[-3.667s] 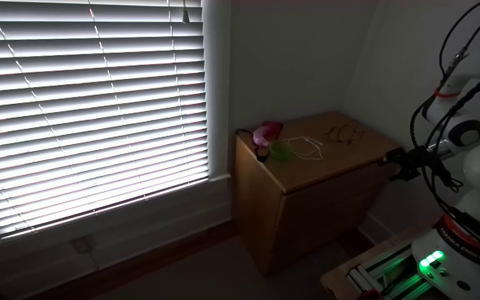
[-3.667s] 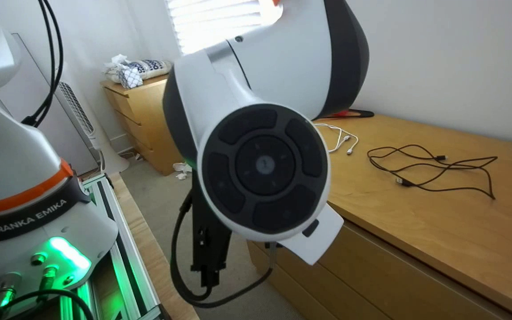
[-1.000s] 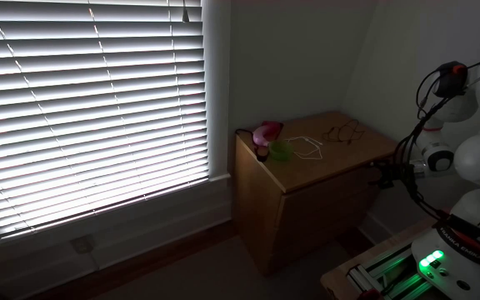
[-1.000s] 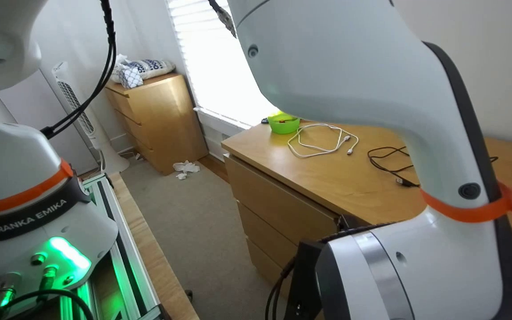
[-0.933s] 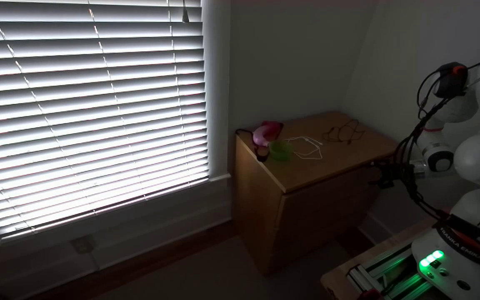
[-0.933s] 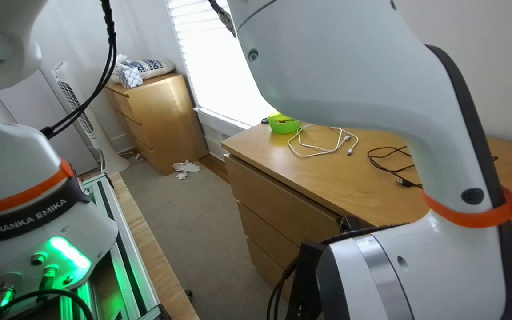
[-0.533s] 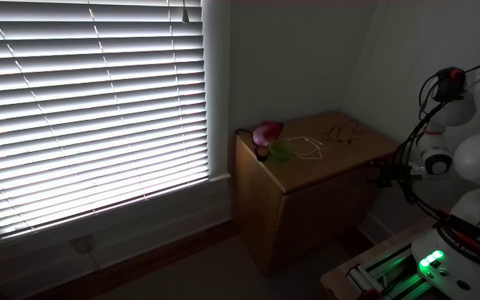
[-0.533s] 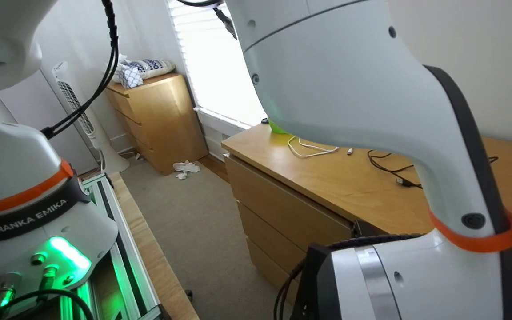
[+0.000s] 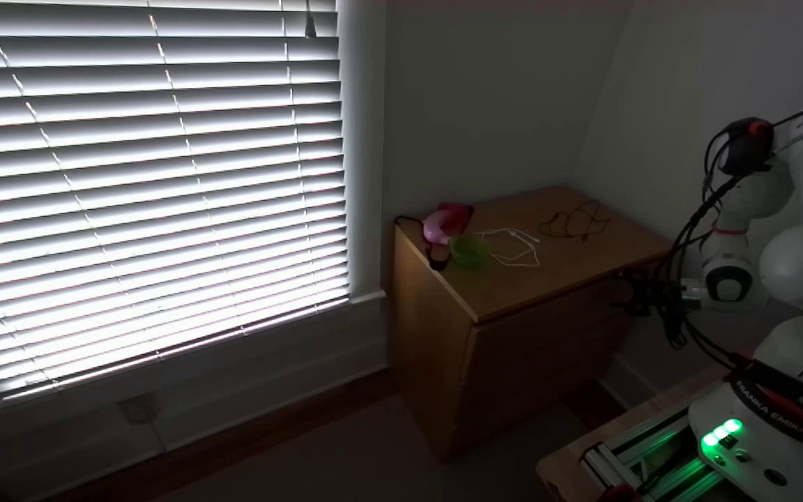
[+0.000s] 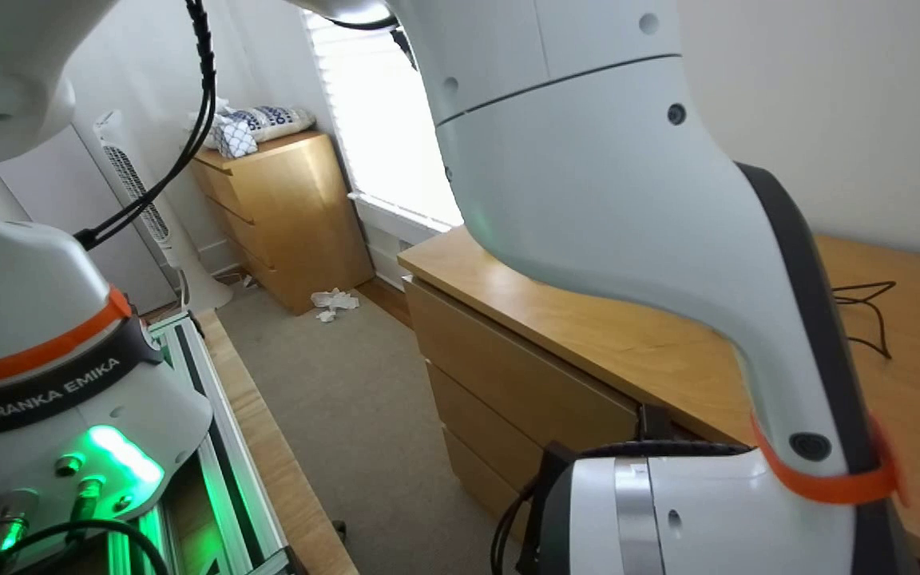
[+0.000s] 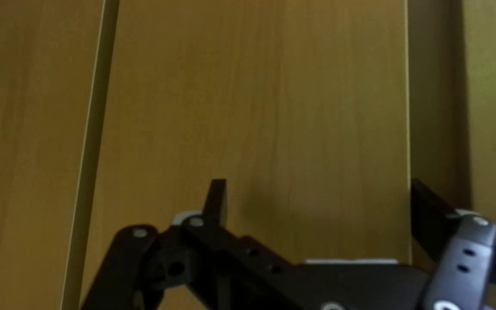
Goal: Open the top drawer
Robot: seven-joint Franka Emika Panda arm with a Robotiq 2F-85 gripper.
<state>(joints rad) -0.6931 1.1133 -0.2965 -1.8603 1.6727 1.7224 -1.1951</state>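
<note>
The top drawer's light-brown front (image 11: pixel 274 107) fills the middle of the wrist view. It also shows in both exterior views (image 10: pixel 508 351) (image 9: pixel 541 328), and it looks shut or nearly so. A recess (image 11: pixel 435 86) runs between its upper edge and the cabinet's wooden top (image 11: pixel 495 107). My gripper (image 11: pixel 317 189) is wide open at the drawer. One finger (image 11: pixel 215 202) stands in front of the drawer front. The opposite finger (image 11: pixel 429 215) is at the recess, just beyond the drawer's upper edge; I cannot tell if it touches. In an exterior view the arm mostly hides the gripper.
Lower drawers (image 10: pixel 476 415) lie beneath. On the cabinet top are a green bowl (image 9: pixel 470 252), a pink and red item (image 9: pixel 447 223), a white cable (image 9: pixel 536 254) and a dark cable (image 9: pixel 576 223). Another dresser (image 10: pixel 308 216) stands further off. Cables hang from my wrist.
Since 3.7 seconds ago my gripper has moved to the cabinet front. Over the last second the arm lowered somewhat and shifted; it now hides the bowl and white cable in an exterior view.
</note>
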